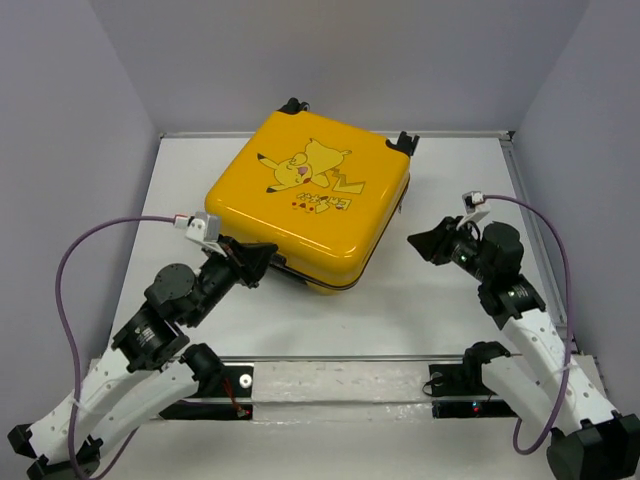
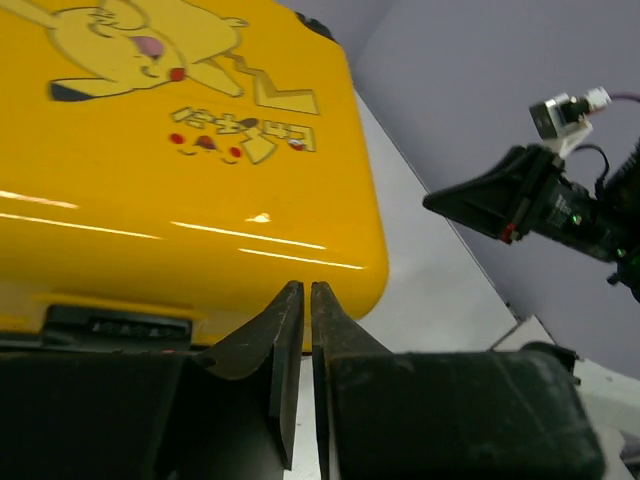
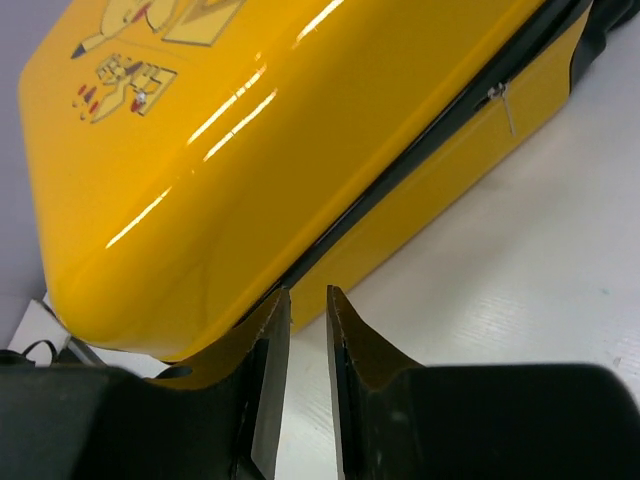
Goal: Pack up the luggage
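A small yellow hard-shell suitcase with a cartoon Pikachu on its lid (image 1: 310,200) lies flat and closed on the white table (image 1: 430,310), towards the far middle and turned cornerwise. Its black zipper seam (image 3: 420,155) runs along the side facing the right arm. The left gripper (image 1: 265,256) sits just beside the near-left edge of the case, jaws pinched almost together on nothing. The right gripper (image 1: 415,240) hovers near the right side, apart from the shell, its jaws likewise nearly closed and empty. The step looks like an approach to the shut case, perhaps to nudge or steady it. Next, each narrow tip probably needs to meet the shell squarely, since the glossy surface may slip.
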